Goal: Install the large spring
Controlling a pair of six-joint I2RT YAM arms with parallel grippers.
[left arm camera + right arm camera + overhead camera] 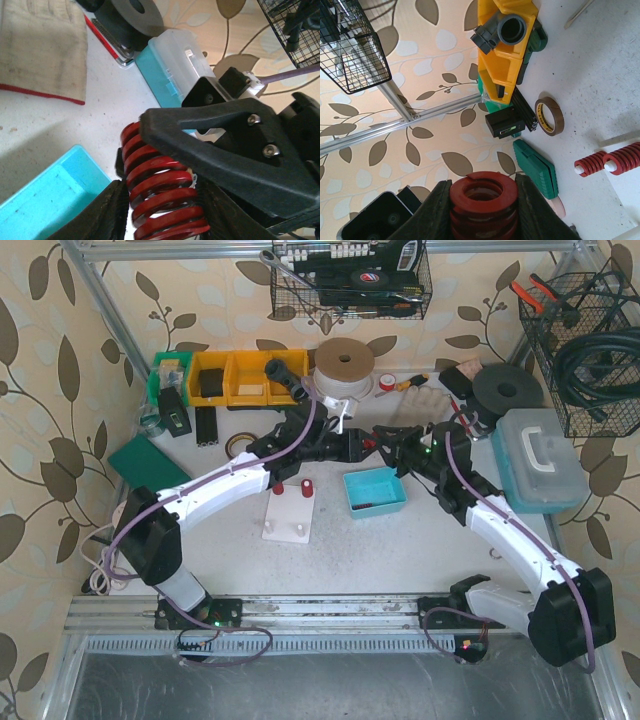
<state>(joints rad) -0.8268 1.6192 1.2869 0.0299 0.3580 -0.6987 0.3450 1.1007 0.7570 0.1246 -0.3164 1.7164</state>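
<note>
The large red spring (pixel 160 175) is held in mid-air between both grippers, above the blue tray (pixel 375 490). My left gripper (pixel 165 200) is closing on the spring's coils, with one finger on each side. My right gripper (pixel 482 200) is shut on it; its view shows the spring (pixel 483 192) end-on, and its black finger (pixel 215 145) crosses over the coils. In the top view the two grippers meet tip to tip, left (pixel 362 445) and right (pixel 397 450), and hide the spring. The white peg base (pixel 290 515) carries two small red springs (pixel 306 486).
The yellow bins (pixel 235 377), a large tape roll (pixel 344 365) and a black disc (pixel 505 390) stand at the back. A teal box (pixel 540 455) is at the right and a green case (pixel 148 462) at the left. Wire baskets (pixel 590 340) hang on the walls.
</note>
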